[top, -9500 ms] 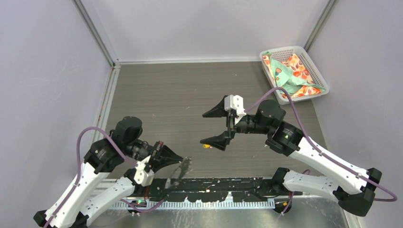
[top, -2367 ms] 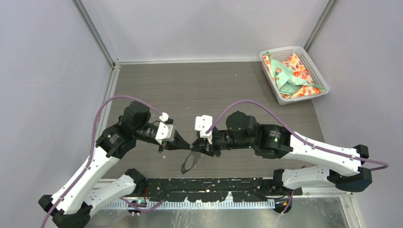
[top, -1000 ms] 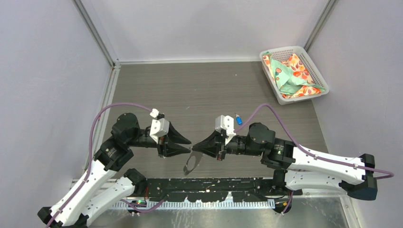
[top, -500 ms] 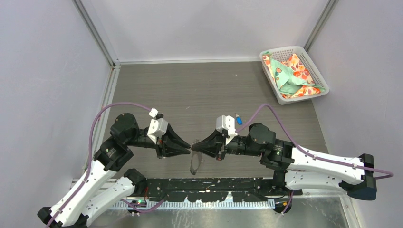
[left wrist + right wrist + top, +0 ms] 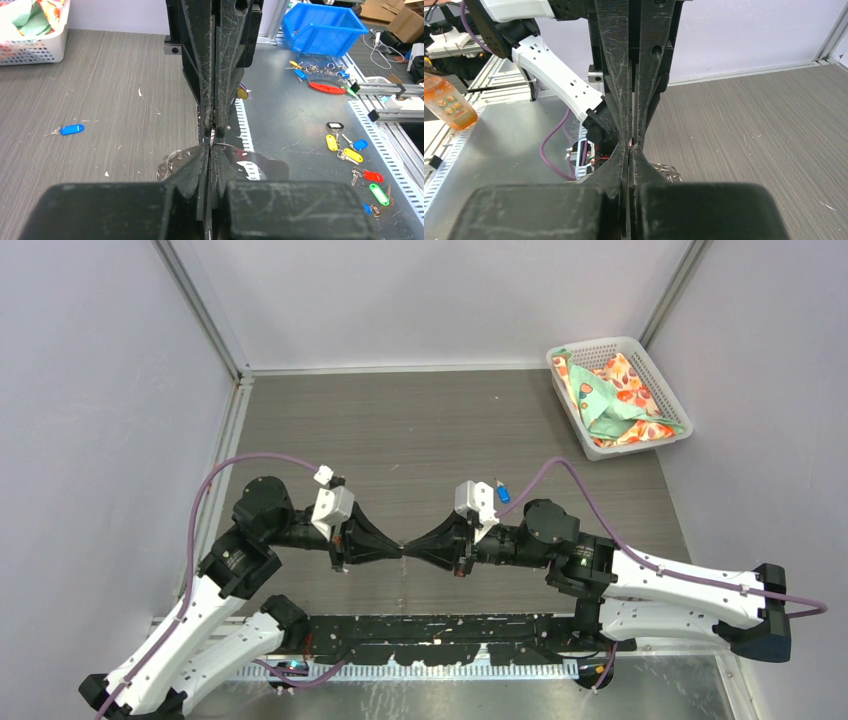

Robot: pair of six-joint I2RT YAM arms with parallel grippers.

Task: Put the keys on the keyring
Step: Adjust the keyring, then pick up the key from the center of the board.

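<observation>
Top external view: two robot arms are seen reaching toward each other over a grey wood-grain table (image 5: 400, 430), so that the left gripper (image 5: 398, 547) and the right gripper (image 5: 408, 548) meet tip to tip near the front middle of the table. Both pairs of black fingers are pressed together, with no gap seen between them.

In the left wrist view, the keyring (image 5: 175, 157) is seen as a broad, flat silvery plate spreading out to both sides just below the point where the tips meet. A small shiny piece is seen pinched in the right gripper's fingertips. Whether the left gripper's closed fingers also pinch the keyring cannot be told.

The blue key (image 5: 503, 493) is seen lying flat on the table, just beside the right arm's wrist and apart from the fingertips. A small yellow piece (image 5: 242, 93) is glimpsed behind one right finger; too much is hidden for it to be identified.

A white basket (image 5: 592, 345) holding a patterned cloth (image 5: 615, 400) is placed at the far right corner.
</observation>
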